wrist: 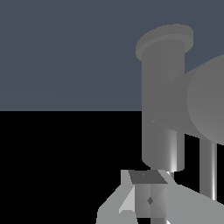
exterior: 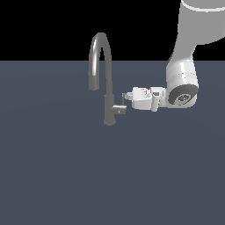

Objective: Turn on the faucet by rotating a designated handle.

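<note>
The faucet (exterior: 107,74) is a dark-grey gooseneck tap standing on the flat grey floor, with its arched spout ending in a nozzle on the exterior view's left. The handle (exterior: 118,109) is a short stub low on the body, pointing to the exterior view's right, with a thin lever rising from its end. My gripper (exterior: 125,96) lies level and points at the faucet, its tips right beside the lever's upper part. The fingers look closed together and hold nothing. The wrist view shows the faucet body (wrist: 162,109), the handle stub (wrist: 205,100), the lever (wrist: 208,170) and my gripper (wrist: 146,197) close up.
A flat dark blue-grey floor (exterior: 66,176) spreads around the faucet. My white arm (exterior: 182,83) comes down from the upper part of the exterior view's right. Nothing else stands in view.
</note>
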You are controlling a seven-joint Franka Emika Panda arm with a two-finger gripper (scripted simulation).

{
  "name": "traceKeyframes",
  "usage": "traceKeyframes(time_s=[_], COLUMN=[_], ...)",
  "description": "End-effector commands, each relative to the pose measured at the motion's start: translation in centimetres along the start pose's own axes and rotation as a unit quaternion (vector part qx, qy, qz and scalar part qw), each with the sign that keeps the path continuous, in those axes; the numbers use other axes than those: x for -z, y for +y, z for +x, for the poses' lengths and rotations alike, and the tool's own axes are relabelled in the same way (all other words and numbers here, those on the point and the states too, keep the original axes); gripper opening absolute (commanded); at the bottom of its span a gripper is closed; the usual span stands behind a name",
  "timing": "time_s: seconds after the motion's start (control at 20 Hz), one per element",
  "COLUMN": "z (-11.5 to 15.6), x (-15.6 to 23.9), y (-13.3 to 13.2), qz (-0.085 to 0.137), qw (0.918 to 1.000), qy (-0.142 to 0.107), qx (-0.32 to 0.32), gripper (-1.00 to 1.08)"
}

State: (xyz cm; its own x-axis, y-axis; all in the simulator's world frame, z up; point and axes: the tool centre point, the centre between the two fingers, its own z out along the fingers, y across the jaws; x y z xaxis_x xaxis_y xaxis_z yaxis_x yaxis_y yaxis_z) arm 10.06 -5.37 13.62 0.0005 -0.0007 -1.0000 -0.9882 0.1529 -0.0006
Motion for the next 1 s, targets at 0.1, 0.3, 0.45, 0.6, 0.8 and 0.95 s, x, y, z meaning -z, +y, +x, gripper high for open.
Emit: traceKeyframes(time_s=[0.1,0.3,0.45,0.6,0.8,0.95], z=[-0.3,-0.7,-1.0,-0.9,-0.9,-0.9], x=[0.0,0.0,0.0,0.0,0.0,0.0], y=[0.8,1.7,2.4,2.3,3.4,4.3], qz=[0.000,0.000,0.000,0.002,0.001,0.001], qw=[1.0000,1.0000,1.0000,1.0000,1.0000,1.0000], qy=[0.000,0.000,0.000,0.001,0.000,0.000], qx=[0.000,0.000,0.000,0.000,0.000,0.000], gripper=[-1.00,-1.00,-1.00,-1.00,-1.00,-1.00])
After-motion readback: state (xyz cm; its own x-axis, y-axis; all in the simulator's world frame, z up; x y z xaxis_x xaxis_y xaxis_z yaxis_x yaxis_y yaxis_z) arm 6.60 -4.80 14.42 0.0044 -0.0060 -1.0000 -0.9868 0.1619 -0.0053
